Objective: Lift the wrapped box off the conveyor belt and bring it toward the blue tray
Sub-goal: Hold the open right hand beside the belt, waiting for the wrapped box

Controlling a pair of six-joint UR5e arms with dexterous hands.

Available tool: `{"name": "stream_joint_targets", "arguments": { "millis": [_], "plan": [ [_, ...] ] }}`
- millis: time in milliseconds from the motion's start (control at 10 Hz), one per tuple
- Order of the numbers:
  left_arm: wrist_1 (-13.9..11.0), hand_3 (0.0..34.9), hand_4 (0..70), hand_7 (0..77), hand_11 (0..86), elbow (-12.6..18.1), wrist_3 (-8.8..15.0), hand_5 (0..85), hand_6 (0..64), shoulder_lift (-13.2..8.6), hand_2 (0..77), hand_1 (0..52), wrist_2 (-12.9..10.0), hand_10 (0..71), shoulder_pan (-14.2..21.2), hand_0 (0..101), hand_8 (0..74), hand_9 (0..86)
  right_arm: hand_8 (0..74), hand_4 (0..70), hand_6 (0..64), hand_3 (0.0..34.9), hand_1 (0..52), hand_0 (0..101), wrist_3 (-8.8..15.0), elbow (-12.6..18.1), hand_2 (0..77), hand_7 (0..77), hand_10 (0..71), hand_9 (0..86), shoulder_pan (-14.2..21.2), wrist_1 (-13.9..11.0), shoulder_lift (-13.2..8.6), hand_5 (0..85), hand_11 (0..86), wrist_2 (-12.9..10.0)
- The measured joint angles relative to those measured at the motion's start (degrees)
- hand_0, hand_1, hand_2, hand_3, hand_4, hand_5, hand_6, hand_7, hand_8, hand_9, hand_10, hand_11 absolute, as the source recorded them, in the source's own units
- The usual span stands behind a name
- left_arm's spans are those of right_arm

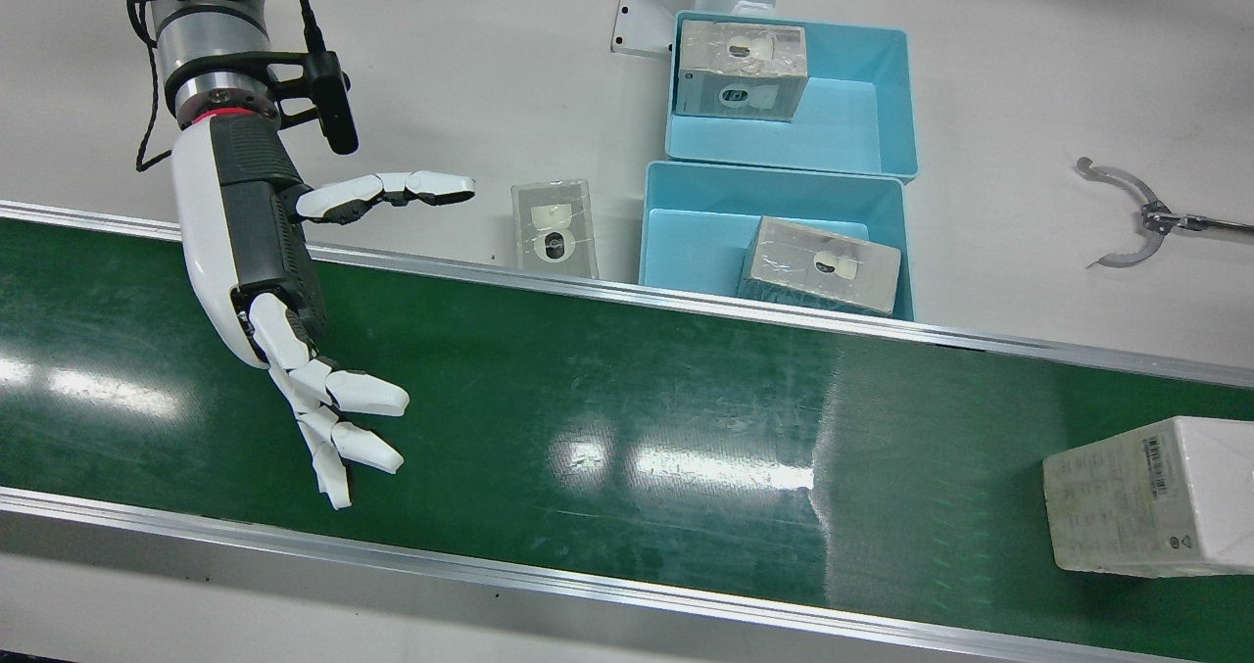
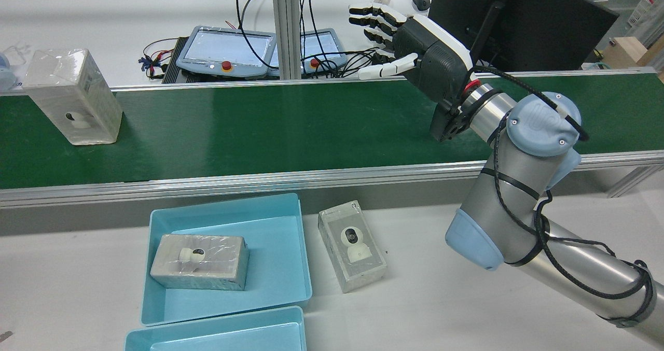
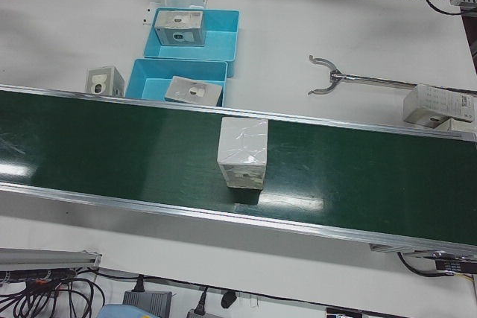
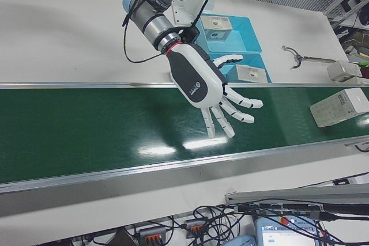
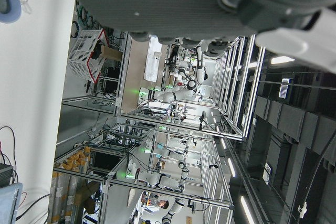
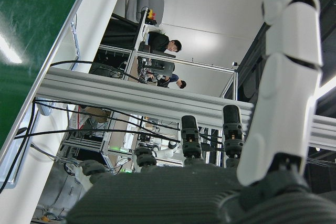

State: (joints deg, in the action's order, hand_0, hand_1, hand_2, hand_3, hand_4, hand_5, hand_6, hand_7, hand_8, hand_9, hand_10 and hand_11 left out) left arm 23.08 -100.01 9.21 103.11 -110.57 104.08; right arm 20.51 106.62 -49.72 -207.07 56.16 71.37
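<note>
Two blue trays (image 1: 887, 95), one box each (wrapped) | wrapped box (image 1: 1146, 497) on belt | right hand (image 1: 284, 281) spread, empty

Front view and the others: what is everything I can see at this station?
belt: one, green, across the table
belt box: one, white, wrapped, on the belt
trays: two, blue, side by side on the table beside the belt
tray boxes: two, grey, one per tray
loose boxes: three, grey, on the table
forked tool: one, metal, on the table
pendants: two, grey, beyond the belt
monitor: one, black, beyond the belt
right hand: white and black, open above the belt
left hand: dark, only in its own camera
</note>
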Motion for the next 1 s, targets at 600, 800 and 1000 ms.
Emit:
{"name": "stream_joint_targets", "arguments": {
  "millis": [600, 800, 1000],
  "plan": [
    [0.0, 0.0, 0.0, 0.5, 0.0, 0.0, 0.0, 0.5, 0.0, 0.0, 1.1, 0.0, 0.0, 0.5, 0.0, 0, 0.5, 0.5, 2.2, 9.8, 0.0, 30.0, 12.0, 45, -0.2, -1.9, 15.3, 19.6, 0.5, 7.6, 0.6, 0.2, -1.0, 25.6, 1.6, -0.2],
    [0.0, 0.0, 0.0, 0.5, 0.0, 0.0, 0.0, 0.5, 0.0, 0.0, 1.1, 0.0, 0.0, 0.5, 0.0, 0, 0.5, 0.0, 2.2, 7.1, 0.0, 30.0, 12.0, 45, -0.4, -3.6, 15.3, 19.6, 1.1, 7.6, 0.7, 0.3, -2.2, 25.6, 1.6, -0.3],
    [0.0, 0.0, 0.0, 0.5, 0.0, 0.0, 0.0, 0.5, 0.0, 0.0, 1.1, 0.0, 0.0, 0.5, 0.0, 0, 0.5, 0.0, 2.2, 7.1, 0.0, 30.1, 12.0, 44, -1.2, -5.6, 14.2, 19.6, 3.3, 7.6, 0.7, 0.6, -3.1, 24.0, 3.8, -0.3]
  ]
}}
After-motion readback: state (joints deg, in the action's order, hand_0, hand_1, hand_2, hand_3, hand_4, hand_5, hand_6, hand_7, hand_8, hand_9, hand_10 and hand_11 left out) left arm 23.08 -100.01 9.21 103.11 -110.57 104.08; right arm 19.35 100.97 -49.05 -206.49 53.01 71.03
